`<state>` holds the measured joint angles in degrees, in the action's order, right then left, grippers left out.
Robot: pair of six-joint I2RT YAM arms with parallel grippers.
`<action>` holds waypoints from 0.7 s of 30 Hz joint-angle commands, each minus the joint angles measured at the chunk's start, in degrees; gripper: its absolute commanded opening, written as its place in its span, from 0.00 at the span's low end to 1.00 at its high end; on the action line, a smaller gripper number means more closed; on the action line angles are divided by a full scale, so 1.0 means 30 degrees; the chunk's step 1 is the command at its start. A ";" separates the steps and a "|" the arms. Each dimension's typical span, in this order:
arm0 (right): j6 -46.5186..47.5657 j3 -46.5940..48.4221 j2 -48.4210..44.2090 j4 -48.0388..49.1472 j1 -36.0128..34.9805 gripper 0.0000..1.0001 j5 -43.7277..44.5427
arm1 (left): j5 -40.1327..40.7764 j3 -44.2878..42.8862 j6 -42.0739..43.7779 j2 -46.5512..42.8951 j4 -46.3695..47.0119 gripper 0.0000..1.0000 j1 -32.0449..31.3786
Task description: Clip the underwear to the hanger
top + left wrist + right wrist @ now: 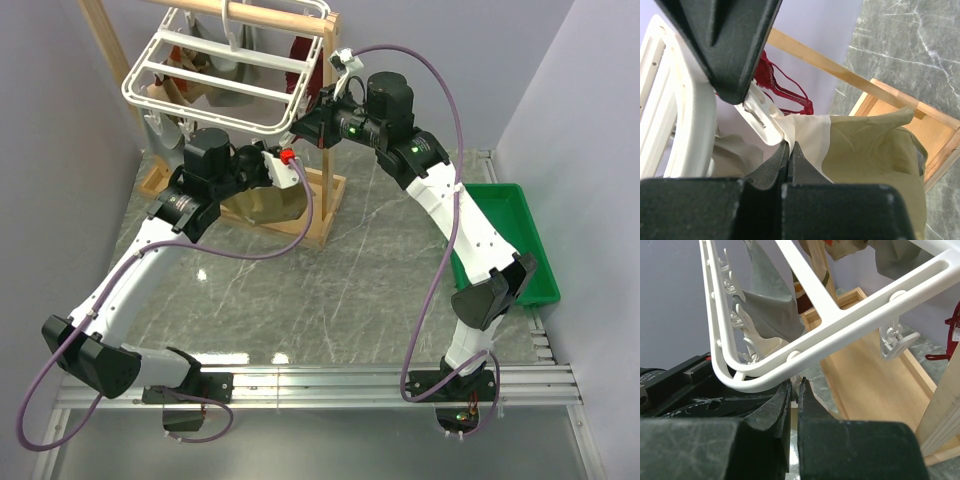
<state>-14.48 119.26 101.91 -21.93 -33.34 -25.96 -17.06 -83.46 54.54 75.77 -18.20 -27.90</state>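
- Underwear (870,160) hangs below the hanger's (840,315) near corner, cream waistband uppermost, the tan body drooping away beneath it.
- Left gripper (789,150) is closed on that waistband edge. The edge is pinched between both fingers, just under the hanger.
- 1 clip (759,116) dangles from the hanger just above the pinched edge. The band reaches its tip, but I cannot tell whether it sits between the clip's jaws.
- Right gripper (795,390) sits directly under the hanger's rounded corner, fingers close together with a thin slit between them — whether they squeeze anything I cannot tell.
- My judgement: the coming move turns on a short lift of the band up into that clip — the left arm carries the cloth, and the right is nearer to work the clip.
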 commanded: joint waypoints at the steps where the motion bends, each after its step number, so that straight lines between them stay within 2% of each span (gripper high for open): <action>1: -0.0388 0.0968 0.0249 -0.0422 -0.0224 0.00 0.0243 | 0.0178 -0.0392 -0.0368 0.0174 0.0879 0.00 -0.0104; 11: -0.0622 0.1144 0.0308 -0.1038 -0.0399 0.00 0.1473 | 0.0706 -0.0510 -0.0632 0.0408 0.0997 0.00 -0.0221; 21: -0.0681 0.0911 0.0279 -0.0892 -0.0370 0.00 0.1269 | 0.0823 -0.0481 -0.0896 0.0380 0.1230 0.00 -0.0192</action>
<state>-16.05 120.14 102.48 -23.99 -34.00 -22.04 -15.07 -83.46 52.99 77.49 -17.17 -28.23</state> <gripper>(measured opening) 0.045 0.012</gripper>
